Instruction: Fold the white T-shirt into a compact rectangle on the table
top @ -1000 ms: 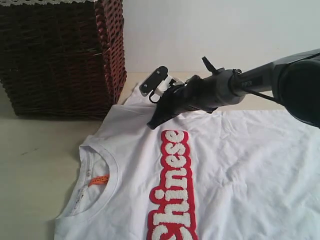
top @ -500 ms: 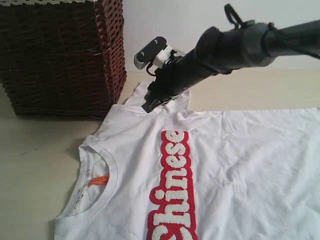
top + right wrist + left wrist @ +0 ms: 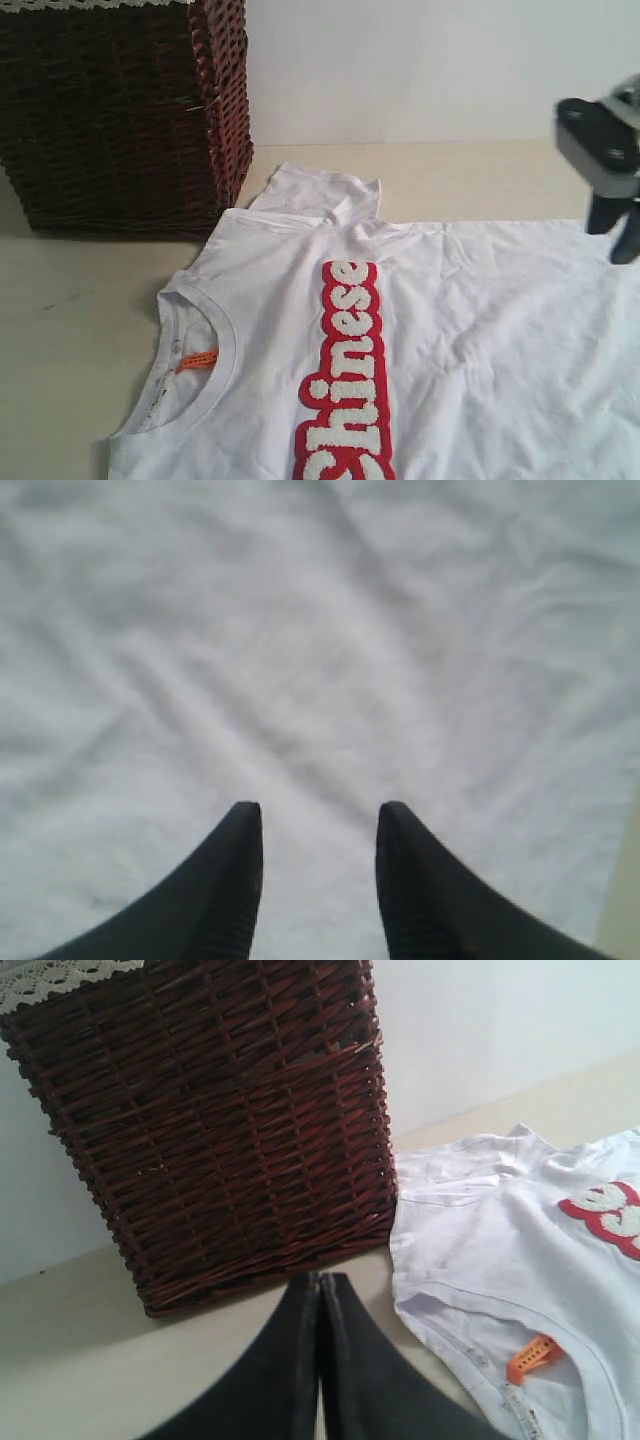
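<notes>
The white T-shirt [image 3: 450, 330] lies face up on the table [image 3: 70, 330], its red-outlined fuzzy letters [image 3: 345, 370] running toward the front and its orange neck tag [image 3: 197, 359] inside the collar. One sleeve [image 3: 315, 192] lies at the back beside the basket. My right gripper [image 3: 612, 225] hangs at the right edge above the shirt's body; in the right wrist view it [image 3: 318, 810] is open over plain white cloth [image 3: 300, 660] with nothing between the fingers. My left gripper [image 3: 320, 1278] is shut and empty over bare table, near the collar [image 3: 470, 1310]; it is out of the exterior view.
A dark brown wicker basket [image 3: 120, 110] with white lace trim stands at the back left, close to the shirt's shoulder; it fills much of the left wrist view as the basket [image 3: 210, 1130]. A pale wall [image 3: 420, 70] rises behind the table.
The right arm has let go of the far sleeve and swung away to the right, off the sleeve to the frame's right edge. The sleeve now lies flat on the table.
</notes>
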Tool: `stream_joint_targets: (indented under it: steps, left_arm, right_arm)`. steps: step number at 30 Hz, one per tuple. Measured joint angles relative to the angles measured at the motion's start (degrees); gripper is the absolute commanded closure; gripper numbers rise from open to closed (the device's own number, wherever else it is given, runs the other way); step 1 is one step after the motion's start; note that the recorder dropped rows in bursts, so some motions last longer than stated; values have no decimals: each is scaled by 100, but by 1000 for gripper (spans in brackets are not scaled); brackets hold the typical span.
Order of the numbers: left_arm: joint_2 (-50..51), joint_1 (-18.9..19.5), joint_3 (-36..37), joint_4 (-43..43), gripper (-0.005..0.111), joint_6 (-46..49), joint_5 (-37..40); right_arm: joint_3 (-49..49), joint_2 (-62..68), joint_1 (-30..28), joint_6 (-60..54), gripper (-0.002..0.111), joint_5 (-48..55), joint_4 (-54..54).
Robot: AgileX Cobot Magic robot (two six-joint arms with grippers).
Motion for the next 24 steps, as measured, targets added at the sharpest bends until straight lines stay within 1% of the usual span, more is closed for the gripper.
stream_joint_targets:
  steps: [3,5,6,7,11,13,15,17,20,22,24]
  left_arm:
    - [0,0,0,0,107,0,0]
    - [0,0,0,0,107,0,0]
    - [0,0,0,0,107,0,0]
    - [0,0,0,0,107,0,0]
    - [0,0,0,0,107,0,0]
    - [0,0,0,0,107,0,0]
    - [0,0,0,0,107,0,0]
    - [0,0,0,0,107,0,0]
    - [0,0,0,0,107,0,0]
    - [0,0,0,0,107,0,0]
    - [0,0,0,0,107,0,0]
  right_arm:
    - [306,54,-906,-888,70,41,395]
    - [439,177,-1273,-990,68,54,593]
    - [484,251,-1431,-950,64,54,606]
    - [516,316,-1538,-823,57,54,565]
    - [684,483,-1886,-205,18,54,46]
    - [843,537,-2018,79,8,-128,-90]
    - [1007,599,-2166,298,4,-601,-143]
    - [1111,668,-2301,377,4,-1019,-202]
    - [1168,790,-2542,348,4,-1223,-226]
    - [1170,871,-2740,0,4,-1152,-201]
    - [1170,925,-2950,-609,4,-1062,-121]
